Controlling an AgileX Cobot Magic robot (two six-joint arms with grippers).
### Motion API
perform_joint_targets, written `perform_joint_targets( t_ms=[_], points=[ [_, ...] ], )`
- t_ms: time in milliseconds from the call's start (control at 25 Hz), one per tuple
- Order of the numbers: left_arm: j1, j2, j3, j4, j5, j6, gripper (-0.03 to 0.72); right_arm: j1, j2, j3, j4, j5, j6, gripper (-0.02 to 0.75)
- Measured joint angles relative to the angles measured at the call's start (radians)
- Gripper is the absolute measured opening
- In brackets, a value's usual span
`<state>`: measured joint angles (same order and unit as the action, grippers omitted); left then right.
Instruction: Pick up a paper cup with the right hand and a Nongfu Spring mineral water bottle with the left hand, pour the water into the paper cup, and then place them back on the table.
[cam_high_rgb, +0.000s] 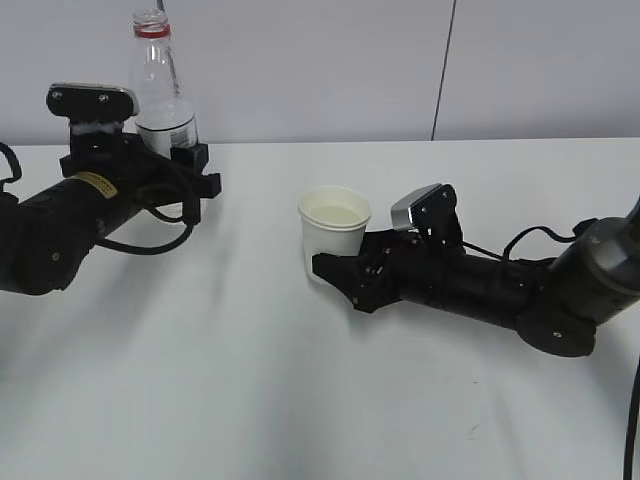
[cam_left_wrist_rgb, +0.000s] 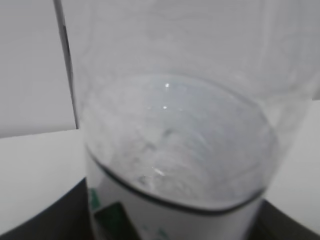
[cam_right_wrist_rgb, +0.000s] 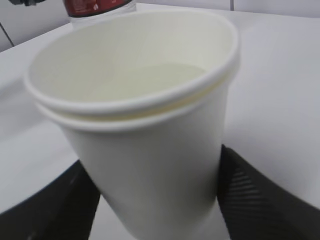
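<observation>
Nearest the lens, bare white table (cam_high_rgb: 250, 400) stretches in front of everything, and taking the paper cup (cam_high_rgb: 334, 232) as the landmark, the left hand (cam_high_rgb: 185, 165) sits well to its left and farther back, its jaws clamped around the upright, capless Nongfu Spring mineral water bottle (cam_high_rgb: 160, 90). Inside that bottle a little water (cam_left_wrist_rgb: 175, 160) lies near the label. Just right of the cup, the right hand (cam_high_rgb: 345, 270) grips its lower wall, the cup standing on the table with liquid inside.
</observation>
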<state>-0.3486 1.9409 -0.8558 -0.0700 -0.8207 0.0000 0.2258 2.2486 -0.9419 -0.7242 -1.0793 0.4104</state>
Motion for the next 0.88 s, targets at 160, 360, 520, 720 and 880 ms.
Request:
perform_joint_targets(
  t_ms=[160, 360, 520, 720, 880],
  points=[
    [0.000, 0.000, 0.000, -0.028, 0.000, -0.036, 0.405, 0.000, 0.000, 0.000, 0.037, 0.000, -0.002, 0.519],
    [0.000, 0.000, 0.000, -0.033, -0.002, -0.038, 0.405, 0.000, 0.000, 0.000, 0.140, 0.000, -0.041, 0.519],
    [0.000, 0.012, 0.000, -0.033, -0.037, -0.039, 0.405, 0.000, 0.000, 0.000, 0.233, 0.010, -0.068, 0.519],
    [0.000, 0.075, -0.001, -0.034, -0.100, -0.039, 0.405, 0.000, 0.000, 0.000, 0.347, 0.036, -0.123, 0.519],
    [0.000, 0.103, -0.001, -0.034, -0.123, -0.039, 0.405, 0.000, 0.000, 0.000, 0.453, 0.074, -0.184, 0.519]
  ],
)
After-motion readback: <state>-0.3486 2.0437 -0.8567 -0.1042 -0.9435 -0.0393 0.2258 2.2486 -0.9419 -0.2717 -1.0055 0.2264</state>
